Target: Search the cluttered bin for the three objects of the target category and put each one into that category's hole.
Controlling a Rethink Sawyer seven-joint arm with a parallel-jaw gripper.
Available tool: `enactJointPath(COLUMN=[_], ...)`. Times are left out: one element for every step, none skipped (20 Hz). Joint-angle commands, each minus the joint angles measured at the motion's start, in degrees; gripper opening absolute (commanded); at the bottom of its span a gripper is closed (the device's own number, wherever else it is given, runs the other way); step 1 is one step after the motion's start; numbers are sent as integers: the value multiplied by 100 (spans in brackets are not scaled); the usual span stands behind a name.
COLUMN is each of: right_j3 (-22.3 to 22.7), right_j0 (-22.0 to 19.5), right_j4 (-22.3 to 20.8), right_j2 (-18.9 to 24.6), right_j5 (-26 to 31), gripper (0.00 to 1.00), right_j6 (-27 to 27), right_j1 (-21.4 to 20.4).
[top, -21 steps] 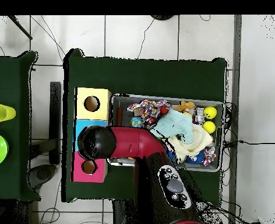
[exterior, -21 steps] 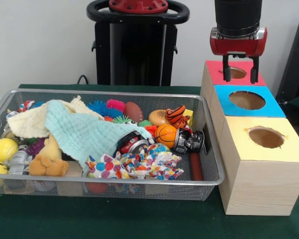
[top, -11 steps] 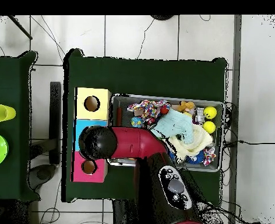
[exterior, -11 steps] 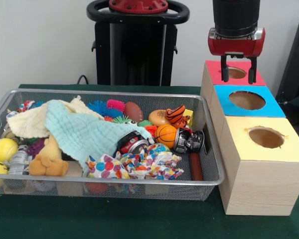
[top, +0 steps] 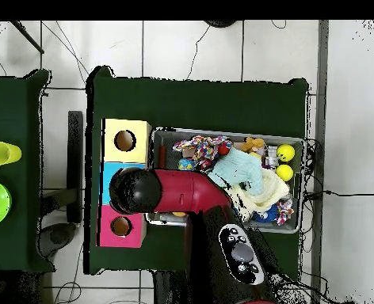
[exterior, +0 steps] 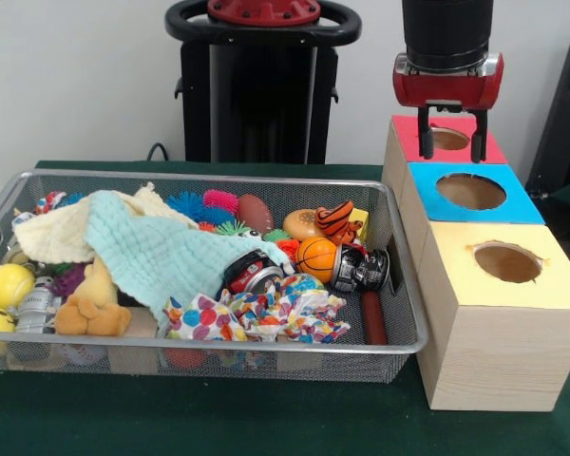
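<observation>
Arm: it is coming down into the front view from above, with a black wrist cylinder and a red collar under it.
Arm from overhead: the red link is lying across the picture and is ending in a round black wrist.
Gripper (exterior: 448, 132): it is pointing straight down.
Fingers (exterior: 425, 133): two black fingers are hanging apart with a clear gap between them, and they are holding nothing.
</observation>
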Motion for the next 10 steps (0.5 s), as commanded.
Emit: enactJointPath(right_j3=[-476,-462,-451,-447,-398,-384,-362,-360,-360,-337], right_j0=[-405,-447,-501,-546,-635,-662,-616,-619,-643,-694], right_j4=[-354,-366,-393,-421,-460,-520,-743,-848,-957,-992], right_j2=[-190,-176,-161,-143,-103,-116,-220,-249,-272,-232], right_j5=[330,303,285,271,251,240,185,178,180,209], gripper=[100,100,100,100,100,100,100,100,100,100], right_j6=[-86,-127,-188,-243,-352,-393,-470,-522,-579,-626], right_j1=[201,203,203,206,183,162,70,33,-27,-71])
